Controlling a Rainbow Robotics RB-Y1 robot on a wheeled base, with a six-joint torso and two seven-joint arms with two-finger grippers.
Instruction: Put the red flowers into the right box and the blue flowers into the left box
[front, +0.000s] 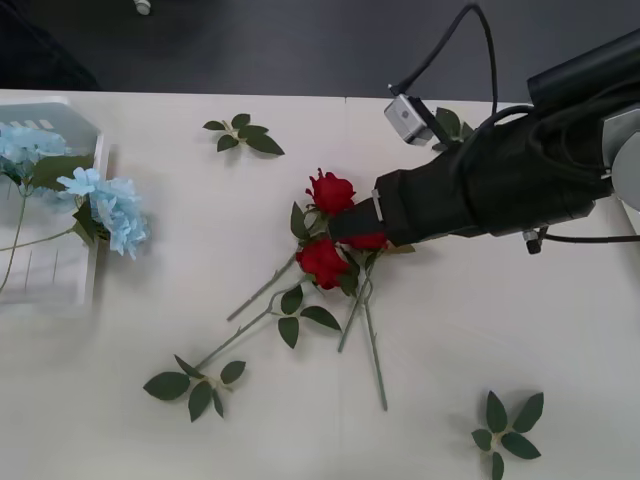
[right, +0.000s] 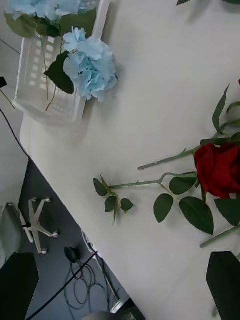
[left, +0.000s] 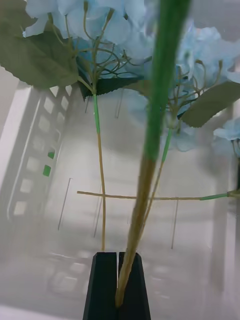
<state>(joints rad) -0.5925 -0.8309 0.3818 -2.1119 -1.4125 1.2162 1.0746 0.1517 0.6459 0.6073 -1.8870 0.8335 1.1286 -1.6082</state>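
right gripper (front: 352, 225) over red flowers (front: 323, 262) | left gripper (left: 119, 280) pinching blue flowers (left: 150, 150) stem

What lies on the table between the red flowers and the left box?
In the front view, bare table lies between the red flowers and the left box, except one blue flower hanging over the box's rim.

White table (front: 480, 330) (roses (front: 325, 262), leaf sprigs (front: 508, 428))

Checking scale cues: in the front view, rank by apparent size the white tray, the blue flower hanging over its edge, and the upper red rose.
1. White tray, though partly cut off
2. Blue flower
3. Upper red rose
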